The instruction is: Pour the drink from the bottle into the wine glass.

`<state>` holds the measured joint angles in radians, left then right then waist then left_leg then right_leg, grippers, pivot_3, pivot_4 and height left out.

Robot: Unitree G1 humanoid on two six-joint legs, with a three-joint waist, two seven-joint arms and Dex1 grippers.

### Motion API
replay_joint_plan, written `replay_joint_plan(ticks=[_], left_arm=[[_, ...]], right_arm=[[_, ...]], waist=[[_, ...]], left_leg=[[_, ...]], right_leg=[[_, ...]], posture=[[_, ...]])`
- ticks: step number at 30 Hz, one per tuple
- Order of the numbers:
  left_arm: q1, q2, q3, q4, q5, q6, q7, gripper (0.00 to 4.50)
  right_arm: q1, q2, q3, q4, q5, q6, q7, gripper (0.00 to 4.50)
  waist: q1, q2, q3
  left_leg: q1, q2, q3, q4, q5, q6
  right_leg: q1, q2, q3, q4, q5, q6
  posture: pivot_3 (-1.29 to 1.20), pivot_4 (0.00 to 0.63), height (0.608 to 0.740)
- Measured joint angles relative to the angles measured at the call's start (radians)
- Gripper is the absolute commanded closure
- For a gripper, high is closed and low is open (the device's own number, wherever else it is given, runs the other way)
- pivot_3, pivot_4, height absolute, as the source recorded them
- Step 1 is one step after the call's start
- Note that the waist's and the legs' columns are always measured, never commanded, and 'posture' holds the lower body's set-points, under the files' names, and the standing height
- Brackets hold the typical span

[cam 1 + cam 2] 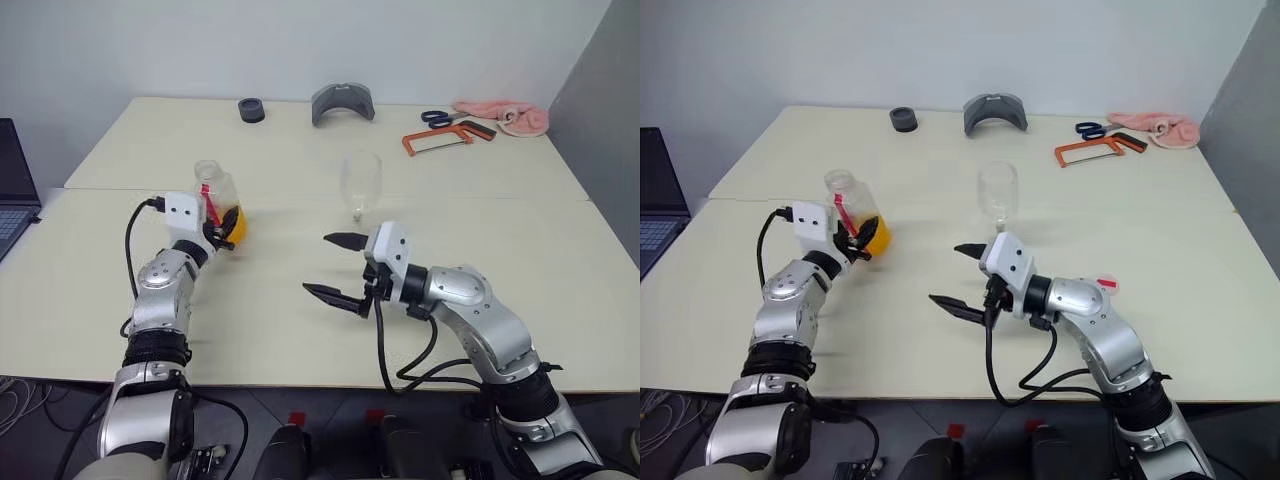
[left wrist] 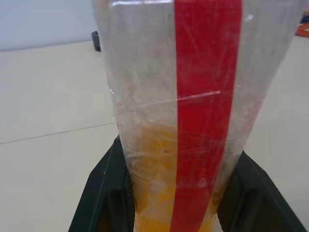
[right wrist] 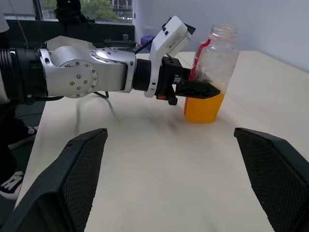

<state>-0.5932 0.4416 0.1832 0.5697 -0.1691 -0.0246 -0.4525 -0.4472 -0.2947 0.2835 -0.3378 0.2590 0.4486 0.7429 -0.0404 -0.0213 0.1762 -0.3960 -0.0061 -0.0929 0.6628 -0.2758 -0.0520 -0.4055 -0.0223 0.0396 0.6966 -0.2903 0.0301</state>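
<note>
A: On the pale surface [image 1: 300,330], what is biggest?

B: The two arms. The left end effector [image 3: 195,90] has its black fingers [image 2: 104,193] pressed in on either side of the bottle [image 1: 218,205], low on its body. The right end effector [image 1: 335,268] hangs over the middle of the surface with its fingers spread wide and nothing between them.

A: And where is the bottle?

B: Upright over the left half of the surface, its base just off the top as far as I can tell. It has no cap on; the mouth is open. A red strip runs down its side, and the drink [image 3: 203,109], orange, fills only the lower part.

A: The wine glass?

B: The wine glass [image 1: 360,183] stands upright nearer the middle, well apart from the bottle to its right, just beyond the right end effector. It looks clear inside.

A: Anything smaller?

B: Along the far edge: a grey curved piece [image 1: 342,103], a pink cloth [image 1: 510,116], an orange hacksaw [image 1: 448,137], blue-handled scissors [image 1: 440,118] and a small black ring [image 1: 251,110]. A laptop [image 1: 14,190] sits off the left edge.
</note>
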Motion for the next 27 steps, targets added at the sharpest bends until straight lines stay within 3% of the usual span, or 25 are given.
replay_joint_plan(ticks=[6, 12, 18, 27], left_arm=[[-0.022, 0.015, -0.118, -0.113, 0.109, 0.001, -0.013, 2.83], [-0.151, 0.041, -0.206, -0.104, 0.228, -0.033, -0.012, 2.83], [-0.262, 0.042, -0.272, -0.007, 0.318, -0.143, 0.008, 2.83], [-0.426, 0.032, -0.347, 0.210, 0.445, -0.341, 0.082, 2.83]], right_arm=[[-0.019, -0.010, -0.126, -0.038, 0.064, 0.062, -0.059, 0.00], [-0.056, -0.074, -0.231, 0.000, 0.075, 0.064, -0.087, 0.00], [-0.084, -0.135, -0.266, 0.107, 0.052, 0.022, -0.089, 0.00], [-0.082, -0.140, -0.275, 0.147, 0.037, -0.005, -0.116, 0.00]], waist=[[0.006, 0.000, 0.000], [0.006, 0.000, 0.000], [0.005, 0.000, 0.000], [0.006, -0.001, 0.000]], left_leg=[[-0.002, -0.001, -0.001, 0.001, 0.000, 0.000], [-0.002, -0.002, 0.000, 0.000, 0.000, 0.000], [-0.001, -0.002, 0.006, 0.000, 0.000, 0.000], [-0.002, -0.002, 0.009, 0.000, 0.000, 0.000]], right_leg=[[-0.001, 0.000, -0.001, 0.000, 0.000, 0.000], [-0.001, 0.001, -0.001, -0.001, 0.000, 0.000], [-0.001, 0.001, 0.001, -0.001, 0.000, 0.000], [-0.002, 0.001, 0.001, -0.001, 0.000, 0.000]], posture=[[0.00, 0.150, 0.740], [0.00, 0.150, 0.740], [0.00, 0.150, 0.740], [0.00, 0.150, 0.740]])
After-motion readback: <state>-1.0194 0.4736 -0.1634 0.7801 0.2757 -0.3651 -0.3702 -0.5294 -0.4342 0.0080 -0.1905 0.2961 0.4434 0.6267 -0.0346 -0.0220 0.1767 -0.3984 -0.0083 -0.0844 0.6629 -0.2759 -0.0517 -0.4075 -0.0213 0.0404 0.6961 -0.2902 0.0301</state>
